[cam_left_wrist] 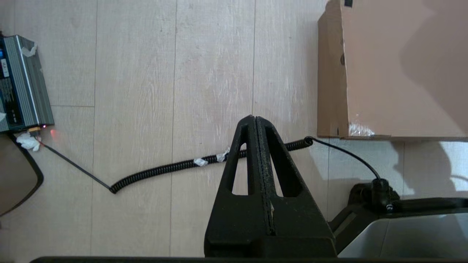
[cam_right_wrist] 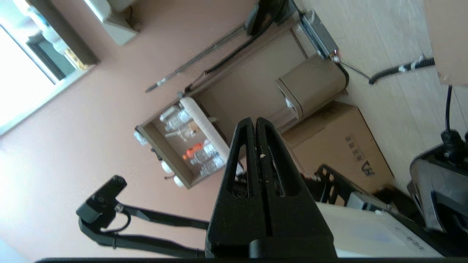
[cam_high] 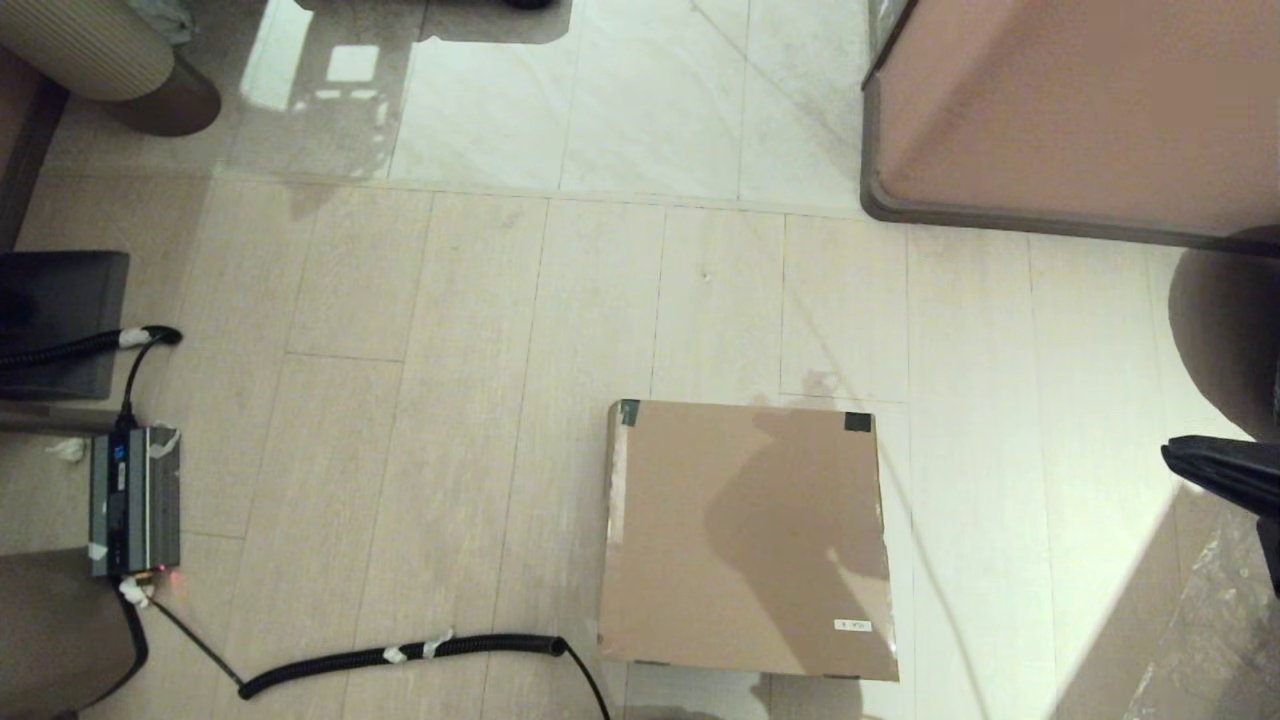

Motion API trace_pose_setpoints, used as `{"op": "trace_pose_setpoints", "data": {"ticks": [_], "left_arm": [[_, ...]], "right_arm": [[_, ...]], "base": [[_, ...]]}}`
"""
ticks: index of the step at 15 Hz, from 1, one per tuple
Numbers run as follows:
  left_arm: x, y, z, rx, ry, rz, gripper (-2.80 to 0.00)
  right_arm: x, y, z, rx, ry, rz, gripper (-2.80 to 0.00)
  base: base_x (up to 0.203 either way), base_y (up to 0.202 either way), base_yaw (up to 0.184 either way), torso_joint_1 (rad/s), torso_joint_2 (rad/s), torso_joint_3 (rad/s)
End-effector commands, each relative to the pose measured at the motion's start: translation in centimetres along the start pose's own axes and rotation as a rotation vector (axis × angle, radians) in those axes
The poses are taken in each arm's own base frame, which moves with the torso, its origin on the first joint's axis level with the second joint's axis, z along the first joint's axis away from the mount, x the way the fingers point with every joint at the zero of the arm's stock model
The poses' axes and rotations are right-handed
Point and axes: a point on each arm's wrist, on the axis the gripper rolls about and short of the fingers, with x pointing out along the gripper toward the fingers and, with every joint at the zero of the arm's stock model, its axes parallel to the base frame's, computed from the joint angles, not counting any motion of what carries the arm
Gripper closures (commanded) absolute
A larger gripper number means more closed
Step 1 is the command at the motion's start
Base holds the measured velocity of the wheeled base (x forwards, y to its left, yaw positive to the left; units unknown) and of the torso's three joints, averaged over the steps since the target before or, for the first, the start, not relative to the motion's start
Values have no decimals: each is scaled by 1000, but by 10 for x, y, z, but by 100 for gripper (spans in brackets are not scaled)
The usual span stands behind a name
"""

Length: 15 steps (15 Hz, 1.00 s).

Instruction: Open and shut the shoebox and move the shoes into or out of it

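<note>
- The left gripper is seen in the left wrist view with its two black fingers pressed flat together, nothing held between them.
- It is held above the pale wooden floor, pointing down at it, just beside the near corner of the shoebox but not touching it.
- A coiled black cable is laid on the floor under the fingertips and runs toward a grey ribbed electronics unit on which a small red light is lit.
- The right gripper is likewise shown with its fingers pressed together and empty.
- It is turned sideways, away from the box, toward a pinkish wall and an open shelf holding bottles; a large printed carton is seen resting on the floor below that shelf.
- In the head view only a black tip of the right arm is caught at the right edge, well apart from the box.
- The shoebox is set on the floor in front of the robot with its flap lid shut flat; black tape is stuck at its two far lid corners and a small white label near its near right corner.
- The shoes cannot be seen in any view.
- The large pinkish-brown wall stands at the far right, well apart from the box.
</note>
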Motion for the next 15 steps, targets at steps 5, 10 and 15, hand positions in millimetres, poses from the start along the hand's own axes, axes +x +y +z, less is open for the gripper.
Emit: {"op": "trace_pose_setpoints", "data": {"ticks": [5,10,15], "left_arm": [[0,0,0,0,-1,0,0],[0,0,0,-2,-1,0,0],[0,0,0,-2,-1,0,0]], "right_arm": [[-20,-14,-10,147,-184,-50,0],[-22,-48,-49,234,-442,-353,0],[-19,-57,-107,-489,-318,-909,0]], "base": [[0,0,0,0,0,0],[0,0,0,0,0,0],[0,0,0,0,0,0]]}}
